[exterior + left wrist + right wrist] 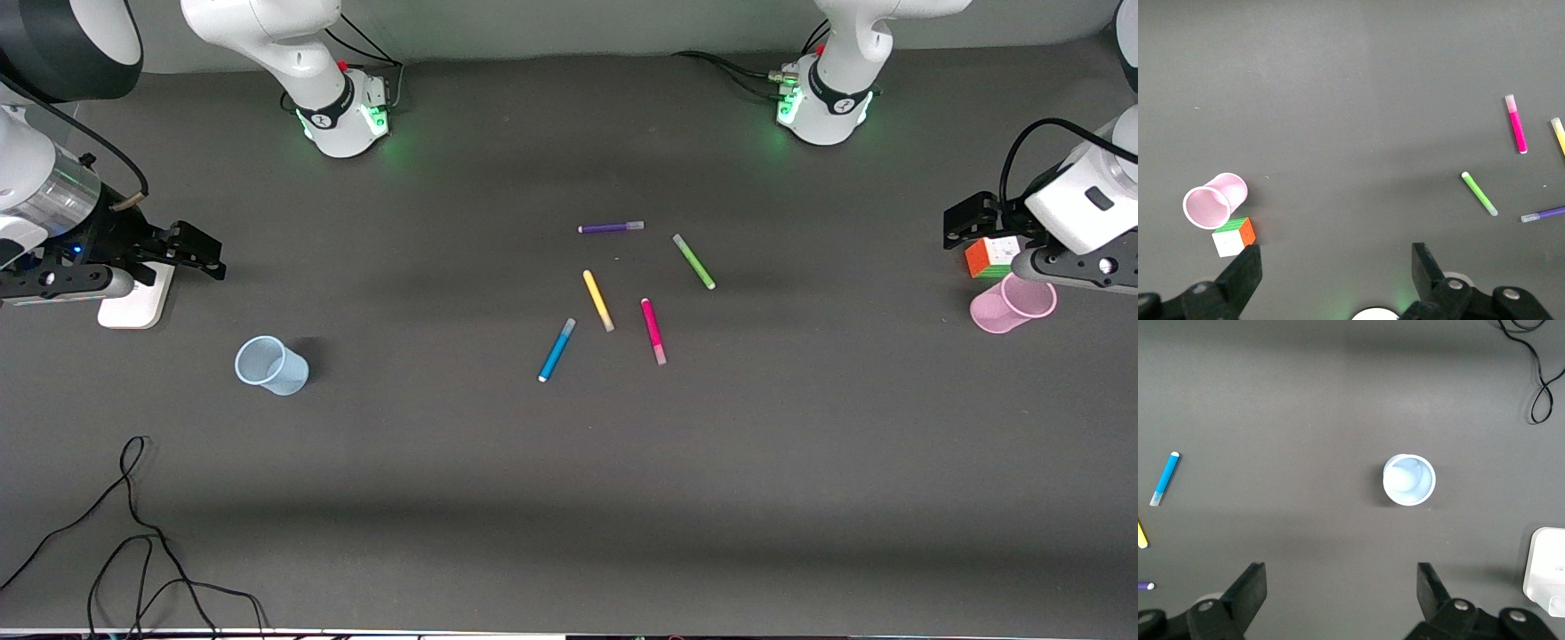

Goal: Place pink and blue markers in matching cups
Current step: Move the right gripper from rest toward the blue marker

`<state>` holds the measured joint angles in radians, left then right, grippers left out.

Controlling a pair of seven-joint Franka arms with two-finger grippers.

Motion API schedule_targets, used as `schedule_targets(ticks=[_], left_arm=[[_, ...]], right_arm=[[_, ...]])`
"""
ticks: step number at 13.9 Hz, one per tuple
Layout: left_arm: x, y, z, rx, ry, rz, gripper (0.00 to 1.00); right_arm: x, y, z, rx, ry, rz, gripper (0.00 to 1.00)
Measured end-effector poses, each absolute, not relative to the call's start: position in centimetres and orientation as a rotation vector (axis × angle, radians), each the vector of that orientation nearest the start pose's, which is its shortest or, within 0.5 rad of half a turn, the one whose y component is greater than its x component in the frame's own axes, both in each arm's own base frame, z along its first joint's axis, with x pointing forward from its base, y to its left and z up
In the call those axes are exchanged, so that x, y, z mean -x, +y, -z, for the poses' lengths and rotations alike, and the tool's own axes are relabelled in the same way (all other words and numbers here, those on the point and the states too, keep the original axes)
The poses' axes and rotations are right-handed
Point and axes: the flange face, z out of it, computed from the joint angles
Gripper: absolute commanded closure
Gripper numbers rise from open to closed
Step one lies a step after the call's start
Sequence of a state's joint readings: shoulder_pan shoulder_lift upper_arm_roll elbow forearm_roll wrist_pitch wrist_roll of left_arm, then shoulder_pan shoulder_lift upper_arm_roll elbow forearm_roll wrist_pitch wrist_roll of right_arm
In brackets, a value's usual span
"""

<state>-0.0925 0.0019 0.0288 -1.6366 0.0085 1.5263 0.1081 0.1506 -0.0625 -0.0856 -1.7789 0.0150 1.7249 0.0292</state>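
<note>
The blue marker and the pink marker lie flat near the middle of the table, a little apart. The blue marker also shows in the right wrist view, the pink marker in the left wrist view. The pale blue cup stands upright toward the right arm's end, the pale pink cup toward the left arm's end. My right gripper hovers open and empty by the blue cup. My left gripper hovers open and empty by the pink cup.
A purple pen, a yellow pen and a green pen lie by the markers. A colour cube sits beside the pink cup. A white block lies under the right gripper. A black cable trails at the near corner.
</note>
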Motion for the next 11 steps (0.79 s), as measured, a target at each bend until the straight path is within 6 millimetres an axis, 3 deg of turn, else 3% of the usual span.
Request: schedule_targets(ticks=[8,11], left_arm=[[-54.6,-3.4,-58.9,3.119,0.271,-0.177,0.00],[-54.7,-3.5,-58.8,3.119,0.272,-0.178,0.00]], right_arm=[[-54.5,3.7,-56.7,3.122,-0.056,-0.009,0.00],[-54.9,6.4,-55.4,3.124,-0.130,-0.046,0.00]])
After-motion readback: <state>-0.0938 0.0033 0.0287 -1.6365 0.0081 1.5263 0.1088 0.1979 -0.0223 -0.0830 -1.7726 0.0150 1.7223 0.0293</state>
